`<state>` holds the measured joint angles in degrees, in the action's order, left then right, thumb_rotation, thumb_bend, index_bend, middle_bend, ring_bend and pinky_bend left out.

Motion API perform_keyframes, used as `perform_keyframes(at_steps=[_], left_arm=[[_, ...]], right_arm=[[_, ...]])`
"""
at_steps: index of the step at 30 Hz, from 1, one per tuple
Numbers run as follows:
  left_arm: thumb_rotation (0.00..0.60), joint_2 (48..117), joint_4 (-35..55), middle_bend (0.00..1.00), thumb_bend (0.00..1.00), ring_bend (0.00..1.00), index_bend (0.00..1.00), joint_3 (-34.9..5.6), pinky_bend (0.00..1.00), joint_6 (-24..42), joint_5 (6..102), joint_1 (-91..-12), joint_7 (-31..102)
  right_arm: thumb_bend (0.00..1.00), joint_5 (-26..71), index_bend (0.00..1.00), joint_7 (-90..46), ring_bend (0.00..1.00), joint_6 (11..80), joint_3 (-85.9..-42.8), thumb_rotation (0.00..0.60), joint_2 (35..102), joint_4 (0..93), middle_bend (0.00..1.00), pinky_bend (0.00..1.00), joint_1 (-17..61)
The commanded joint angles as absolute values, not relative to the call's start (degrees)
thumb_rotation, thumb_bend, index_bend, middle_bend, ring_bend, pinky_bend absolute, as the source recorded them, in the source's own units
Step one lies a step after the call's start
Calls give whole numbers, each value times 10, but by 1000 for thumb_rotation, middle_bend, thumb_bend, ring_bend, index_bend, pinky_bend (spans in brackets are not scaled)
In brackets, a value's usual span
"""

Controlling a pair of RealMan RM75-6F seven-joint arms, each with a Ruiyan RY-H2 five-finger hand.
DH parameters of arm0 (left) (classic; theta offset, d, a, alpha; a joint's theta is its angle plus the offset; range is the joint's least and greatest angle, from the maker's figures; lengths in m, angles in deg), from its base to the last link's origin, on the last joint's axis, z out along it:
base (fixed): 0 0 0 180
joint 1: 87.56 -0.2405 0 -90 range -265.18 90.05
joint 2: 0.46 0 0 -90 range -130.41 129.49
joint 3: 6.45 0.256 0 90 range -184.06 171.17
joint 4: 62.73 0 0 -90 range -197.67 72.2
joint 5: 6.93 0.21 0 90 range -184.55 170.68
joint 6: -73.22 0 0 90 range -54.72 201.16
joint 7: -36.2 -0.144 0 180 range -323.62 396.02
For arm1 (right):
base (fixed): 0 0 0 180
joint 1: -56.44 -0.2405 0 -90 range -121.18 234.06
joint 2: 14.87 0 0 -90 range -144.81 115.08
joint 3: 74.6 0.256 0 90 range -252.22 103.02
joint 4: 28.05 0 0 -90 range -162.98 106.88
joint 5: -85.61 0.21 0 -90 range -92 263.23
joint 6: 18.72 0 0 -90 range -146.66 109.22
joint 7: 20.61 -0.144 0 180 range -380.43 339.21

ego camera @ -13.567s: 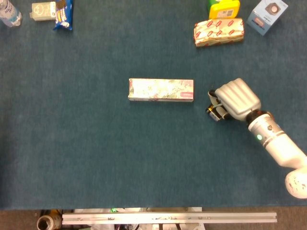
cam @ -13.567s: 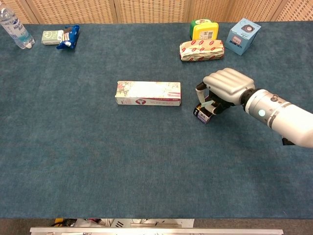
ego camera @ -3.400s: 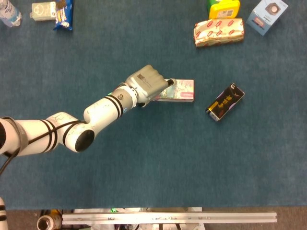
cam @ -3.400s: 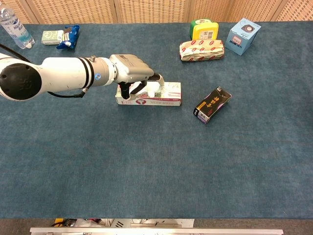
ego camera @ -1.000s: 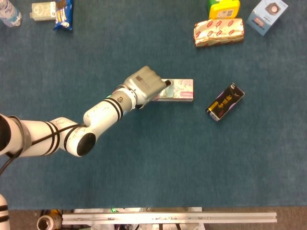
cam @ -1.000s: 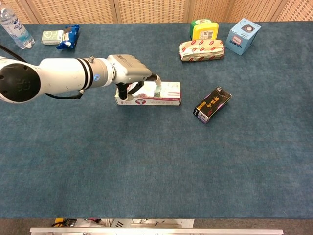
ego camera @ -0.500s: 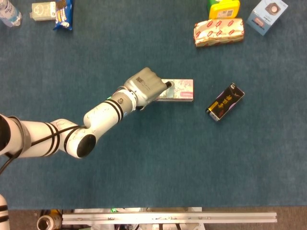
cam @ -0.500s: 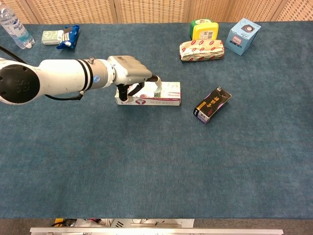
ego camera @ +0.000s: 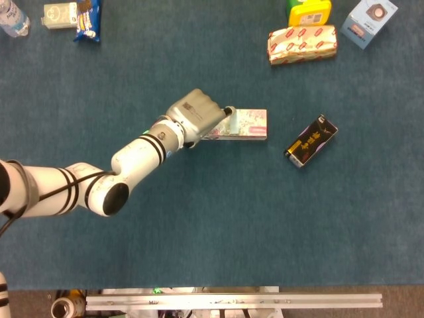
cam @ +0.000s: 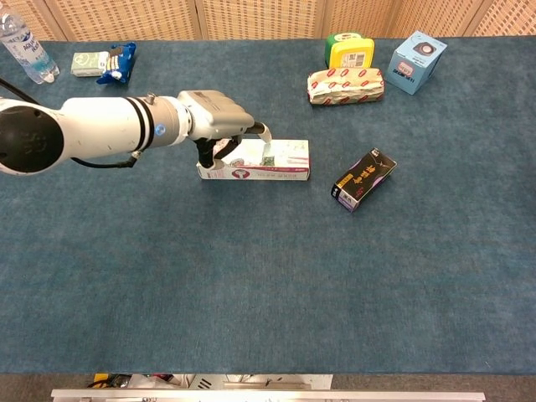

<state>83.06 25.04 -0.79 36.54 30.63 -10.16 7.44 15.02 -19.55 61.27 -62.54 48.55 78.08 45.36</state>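
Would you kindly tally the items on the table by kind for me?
Boxes: 4: floral box, black box, blue box, small pale box
Wrapped packs: 2: red-patterned pack, blue snack pack
Bottles: 1: bottle
Yellow-green containers: 1: container
Total: 8

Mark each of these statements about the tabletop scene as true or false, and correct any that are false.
1. The left hand is over the left end of the long floral box. True.
2. The black box with gold lettering lies to the left of the floral box. False: it lies to its right, apart from it.
3. The right hand is resting on the black box. False: no right hand shows in either view.
4. A water bottle stands at the far left corner of the table. True.
5. The red-patterned packet sits just in front of a yellow and green container. True.
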Motion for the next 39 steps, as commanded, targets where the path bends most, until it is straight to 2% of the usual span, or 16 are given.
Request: perform_keyframes(at_steps=[1,39], left_arm=[[600,824,251,963,720,1000,114,-8,933,366,310,-106,79],[600,845,227,963,720,1000,114,-6,933,378,299,-104,71]], right_arm=[[398,150,393,-196,686,613,-625,600,486,782,612,864,454],[397,147,394,-197,688,616,-626,600,482,783,613,864,459]])
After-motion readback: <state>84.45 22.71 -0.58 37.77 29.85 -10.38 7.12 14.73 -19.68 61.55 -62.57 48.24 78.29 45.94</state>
